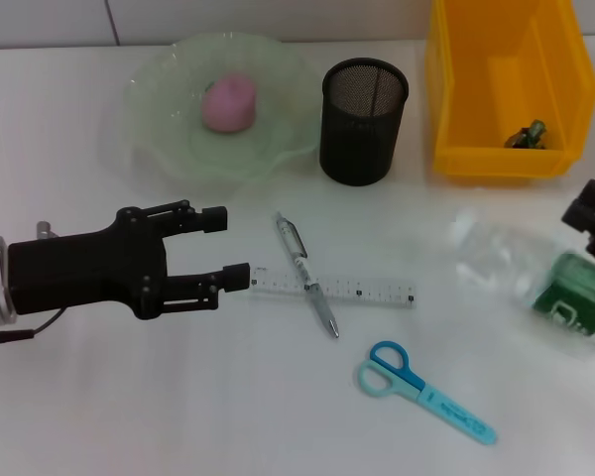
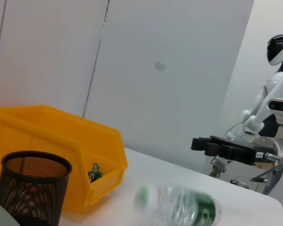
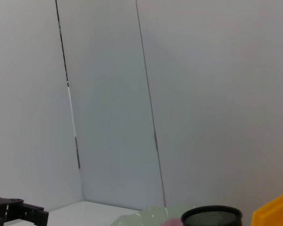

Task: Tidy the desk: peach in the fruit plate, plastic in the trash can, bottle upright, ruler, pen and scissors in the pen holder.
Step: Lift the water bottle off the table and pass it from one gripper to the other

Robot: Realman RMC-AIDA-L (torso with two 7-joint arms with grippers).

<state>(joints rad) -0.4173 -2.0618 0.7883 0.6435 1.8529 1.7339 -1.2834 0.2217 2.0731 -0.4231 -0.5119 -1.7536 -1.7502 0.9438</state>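
- Scissors (image 1: 424,385) lie nearest on the surface: light, stiff, best pinched at the blade.
- Left gripper (image 1: 230,248) hovers, jaws spread, beside the thin, slippery ruler (image 1: 367,290); the pen (image 1: 308,274) crosses it.
- Bottle (image 1: 550,284) lies far right by the right gripper (image 1: 593,220); I cannot tell its jaws' state.

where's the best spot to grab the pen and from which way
Probably from straight above, at the pen barrel's upper half, near the clip. It lies flat, crossing over the ruler lower down, so up there only table is beneath. Close the fingers across its narrow width. The open left gripper is nearest.
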